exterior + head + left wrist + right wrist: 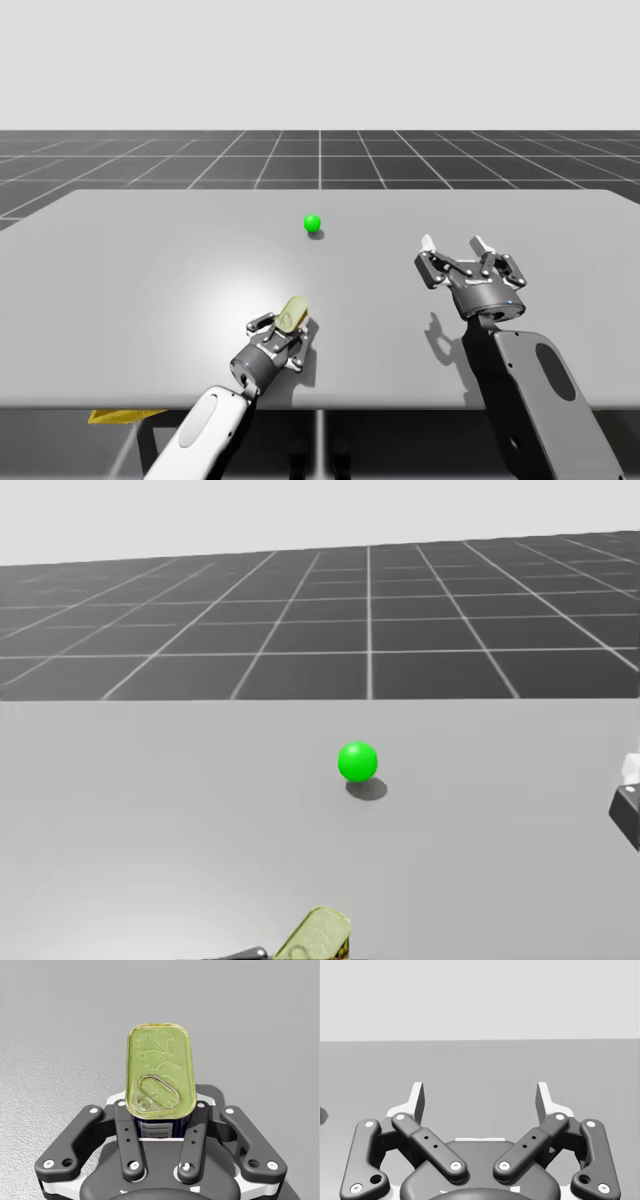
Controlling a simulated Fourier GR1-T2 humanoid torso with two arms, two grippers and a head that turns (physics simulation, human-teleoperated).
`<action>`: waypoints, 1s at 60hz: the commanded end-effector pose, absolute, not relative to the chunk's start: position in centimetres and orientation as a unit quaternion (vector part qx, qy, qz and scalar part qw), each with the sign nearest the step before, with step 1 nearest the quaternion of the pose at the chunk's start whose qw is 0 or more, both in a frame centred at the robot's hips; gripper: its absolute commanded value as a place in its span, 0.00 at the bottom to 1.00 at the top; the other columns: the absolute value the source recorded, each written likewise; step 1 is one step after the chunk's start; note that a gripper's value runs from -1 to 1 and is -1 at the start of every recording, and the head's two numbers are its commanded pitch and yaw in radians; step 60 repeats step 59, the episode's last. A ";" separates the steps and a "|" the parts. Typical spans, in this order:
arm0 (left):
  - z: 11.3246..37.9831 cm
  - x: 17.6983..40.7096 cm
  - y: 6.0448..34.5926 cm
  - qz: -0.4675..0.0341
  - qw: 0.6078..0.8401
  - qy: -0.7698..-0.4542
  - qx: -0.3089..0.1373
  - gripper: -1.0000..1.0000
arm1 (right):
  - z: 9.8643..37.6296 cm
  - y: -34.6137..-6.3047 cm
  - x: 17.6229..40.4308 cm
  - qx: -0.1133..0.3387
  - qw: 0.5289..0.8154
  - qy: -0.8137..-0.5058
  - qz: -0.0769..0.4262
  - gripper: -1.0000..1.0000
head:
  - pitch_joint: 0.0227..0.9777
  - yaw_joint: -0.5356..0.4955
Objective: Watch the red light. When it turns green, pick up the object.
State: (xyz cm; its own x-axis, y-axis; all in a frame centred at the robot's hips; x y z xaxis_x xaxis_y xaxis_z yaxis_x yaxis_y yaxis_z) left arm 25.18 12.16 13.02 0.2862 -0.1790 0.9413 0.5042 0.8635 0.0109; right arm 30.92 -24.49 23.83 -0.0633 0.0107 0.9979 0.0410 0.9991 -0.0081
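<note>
One flat oblong can, yellow-green lid w/ pull-tab, dark blue sides, sits btwn the fingers of your left gripper. Both fingers press on its sides from opposite sides, so that gripper is clamped on the can. The lid faces the wrist cam, and the tab end is nearest the gripper.

From the high view you see the can tilted, its far end sticking out past the left gripper. It's close to the near edge of the grey table, a bit left of centre. You can't tell whether it's clear of the table top; a shadow lies just beside it.

The light is a small green ball resting on the table, further back and approx. mid-table, well apart from the can. In the head view the light is ahead w/ the can's lid end nearer you.

Your right gripper has its fingers spread wide w/ nothing btwn them. In the high view it is raised over the table's right side, its shadow on the table below it.
</note>
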 end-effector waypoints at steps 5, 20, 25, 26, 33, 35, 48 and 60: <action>12.0 24.8 12.0 -0.247 0.791 -0.534 -0.167 1.00 | 23.8 -24.6 31.0 -0.017 0.684 -0.730 -0.013 0.00 | 0.43 0.63; 16.8 25.3 12.1 -0.243 0.777 -0.555 -0.171 1.00 | 23.8 -24.7 31.0 -0.019 0.684 -0.729 -0.011 0.00 | 0.43 0.62; 19.5 25.9 12.3 -0.250 0.771 -0.565 -0.157 1.00 | 23.9 -24.8 31.0 -0.021 0.683 -0.730 -0.009 0.00 | 0.43 0.62; 19.8 26.0 12.3 -0.250 0.769 -0.567 -0.156 1.00 | 23.9 -24.8 31.1 -0.022 0.683 -0.730 -0.009 0.00 | 0.43 0.62; 22.5 27.1 12.5 -0.253 0.758 -0.583 -0.144 1.00 | 23.7 -24.8 31.1 -0.032 0.681 -0.731 0.001 0.00 | 0.43 0.62; 23.4 27.6 12.6 -0.252 0.754 -0.590 -0.140 1.00 | 23.7 -24.8 31.1 -0.032 0.681 -0.731 0.002 0.00 | 0.43 0.62; 28.8 29.3 12.6 -0.245 0.719 -0.640 -0.118 1.00 | 23.7 -24.8 31.2 -0.029 0.681 -0.732 0.000 0.00 | 0.42 0.62; 34.2 29.9 12.3 -0.232 0.677 -0.690 -0.109 1.00 | 23.6 -24.9 31.2 -0.031 0.682 -0.731 0.001 0.00 | 0.41 0.63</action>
